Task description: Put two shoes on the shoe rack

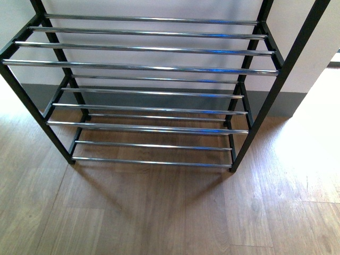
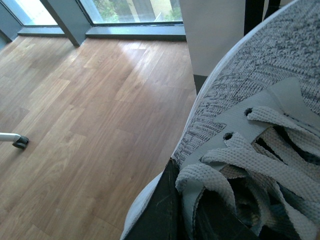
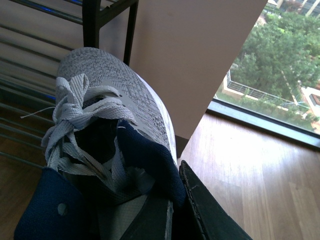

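The shoe rack [image 1: 143, 68] fills the front view: a black frame with tiers of chrome rods, all bare. Neither arm nor any shoe shows there. In the left wrist view my left gripper [image 2: 187, 215] is shut on a grey knit sneaker [image 2: 260, 85], its black fingers at the laces near the tongue. In the right wrist view my right gripper [image 3: 172, 210] is shut on the other grey knit sneaker [image 3: 105, 85], clamping its navy-lined collar; the toe points towards the rack's rods [image 3: 30, 60]. The pale blue slides are out of view.
Wooden floor [image 1: 159, 212] lies in front of the rack. A white wall [image 3: 200, 50] stands behind it. Floor-level windows [image 2: 130, 12] show in the left wrist view, a window with trees [image 3: 280, 65] in the right. A small grey foot [image 2: 17, 141] rests on the floor.
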`<move>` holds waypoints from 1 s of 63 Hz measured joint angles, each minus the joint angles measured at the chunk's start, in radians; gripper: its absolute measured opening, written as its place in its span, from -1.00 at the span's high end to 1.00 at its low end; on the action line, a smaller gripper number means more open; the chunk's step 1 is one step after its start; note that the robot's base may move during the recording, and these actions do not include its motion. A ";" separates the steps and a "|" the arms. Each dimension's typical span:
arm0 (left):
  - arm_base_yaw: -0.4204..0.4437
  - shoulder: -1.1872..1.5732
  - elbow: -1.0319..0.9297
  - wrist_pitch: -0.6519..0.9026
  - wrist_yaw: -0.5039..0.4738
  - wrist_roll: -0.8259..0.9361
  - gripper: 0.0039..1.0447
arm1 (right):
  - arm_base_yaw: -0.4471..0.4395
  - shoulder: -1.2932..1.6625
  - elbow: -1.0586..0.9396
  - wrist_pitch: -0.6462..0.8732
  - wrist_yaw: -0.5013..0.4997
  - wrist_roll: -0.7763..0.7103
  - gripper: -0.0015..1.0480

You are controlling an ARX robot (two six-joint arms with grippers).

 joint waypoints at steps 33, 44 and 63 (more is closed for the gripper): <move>0.000 0.001 -0.001 0.000 -0.002 0.000 0.98 | 0.000 0.002 0.000 0.000 -0.001 0.000 0.98; 0.000 0.001 -0.001 0.000 -0.004 0.000 0.98 | 0.000 0.002 0.000 0.000 -0.002 0.000 0.98; 0.000 0.001 -0.001 0.000 -0.003 0.000 0.98 | 0.000 0.002 0.000 0.000 -0.001 0.000 0.98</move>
